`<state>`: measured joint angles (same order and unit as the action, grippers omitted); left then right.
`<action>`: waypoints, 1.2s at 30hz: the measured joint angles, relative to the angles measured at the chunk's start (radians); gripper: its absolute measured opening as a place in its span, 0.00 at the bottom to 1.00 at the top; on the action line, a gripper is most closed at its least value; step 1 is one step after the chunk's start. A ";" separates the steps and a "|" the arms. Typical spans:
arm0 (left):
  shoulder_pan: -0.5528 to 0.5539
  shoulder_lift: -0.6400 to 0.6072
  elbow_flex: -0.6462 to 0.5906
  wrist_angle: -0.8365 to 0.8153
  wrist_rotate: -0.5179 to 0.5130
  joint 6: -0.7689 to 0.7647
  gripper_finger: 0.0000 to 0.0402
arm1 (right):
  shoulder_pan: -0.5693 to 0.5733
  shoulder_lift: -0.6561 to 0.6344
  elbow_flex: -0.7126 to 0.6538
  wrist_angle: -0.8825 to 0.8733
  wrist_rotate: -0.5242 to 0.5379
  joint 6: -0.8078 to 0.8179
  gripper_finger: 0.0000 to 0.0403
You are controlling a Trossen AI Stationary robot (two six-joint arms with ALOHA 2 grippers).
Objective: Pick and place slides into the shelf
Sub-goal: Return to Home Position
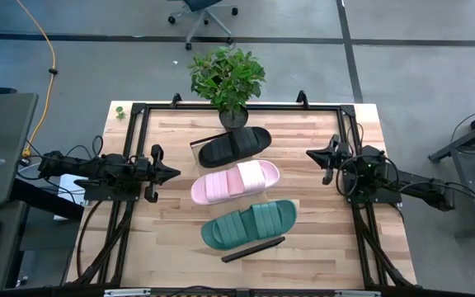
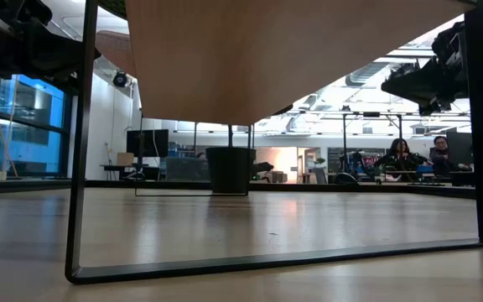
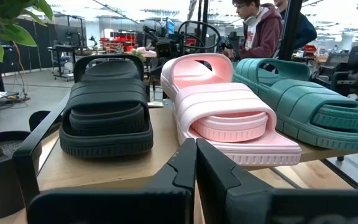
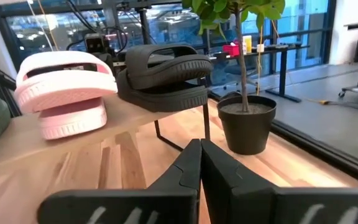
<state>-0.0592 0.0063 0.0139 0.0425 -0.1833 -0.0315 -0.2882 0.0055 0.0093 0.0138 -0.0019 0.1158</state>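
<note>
Slides [image 1: 235, 181] sit together on the shelf [image 3: 163, 134]; left tool [image 3: 195, 149] and right tool [image 4: 199, 148] closed

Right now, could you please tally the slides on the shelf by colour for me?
black slides: 2
pink slides: 2
green slides: 2
Total: 6 slides, in nested pairs lying side by side on the shelf.

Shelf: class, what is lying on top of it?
Three pairs of slides lie side by side on the shelf: the black pair, the pink pair in the middle, the green pair. From above they cover nearly all of its top.
</note>
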 joint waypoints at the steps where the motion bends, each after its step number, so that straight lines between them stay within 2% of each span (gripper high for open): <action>1: 0.000 0.000 0.000 0.000 0.000 0.000 0.00 | 0.000 0.000 0.000 0.000 0.000 -0.015 0.00; 36: 0.000 0.000 0.000 0.000 0.000 0.000 0.00 | 0.000 0.002 0.000 -0.001 0.001 -0.027 0.00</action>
<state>-0.0593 0.0063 0.0139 0.0422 -0.1833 -0.0315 -0.2882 0.0071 0.0093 0.0124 -0.0010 0.0887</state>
